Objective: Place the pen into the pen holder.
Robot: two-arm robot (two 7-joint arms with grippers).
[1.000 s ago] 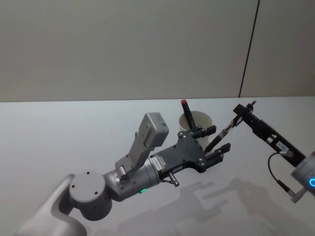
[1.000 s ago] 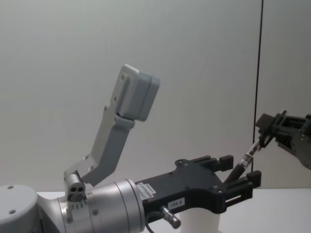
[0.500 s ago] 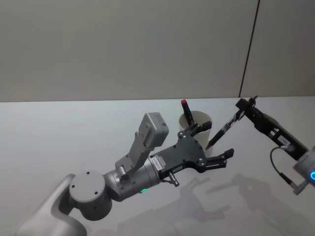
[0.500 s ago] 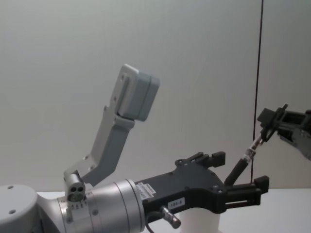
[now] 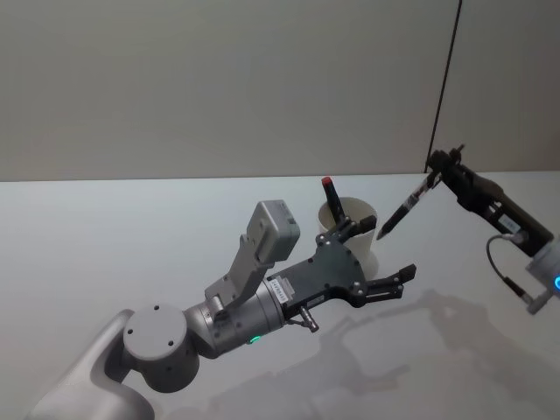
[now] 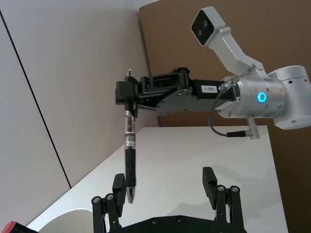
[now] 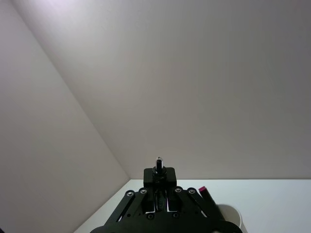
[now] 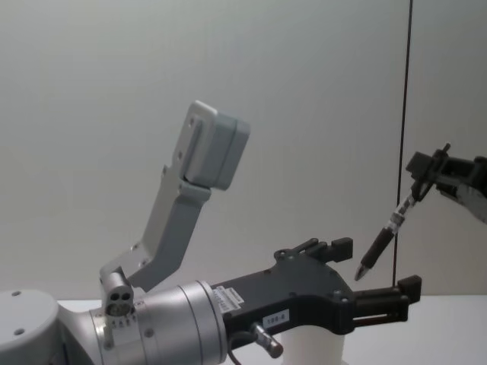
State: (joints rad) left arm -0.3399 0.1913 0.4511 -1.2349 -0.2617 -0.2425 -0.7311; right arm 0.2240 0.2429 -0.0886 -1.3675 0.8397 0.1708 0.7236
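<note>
We log the pen (image 5: 405, 207) pinched by its top end in our right gripper (image 5: 435, 165), hanging tip-down clear of the spread, empty left gripper (image 5: 378, 260) — which sits beside the cup (image 5: 359, 217) — presumably raised so it can drop in upright.

A: What kind of place is this looking like?
B: Lab or test room. A bare white table (image 5: 105, 227) is sitting against a plain grey wall (image 5: 219, 79), with a brown panel (image 6: 204, 43) standing at the far right.
</note>
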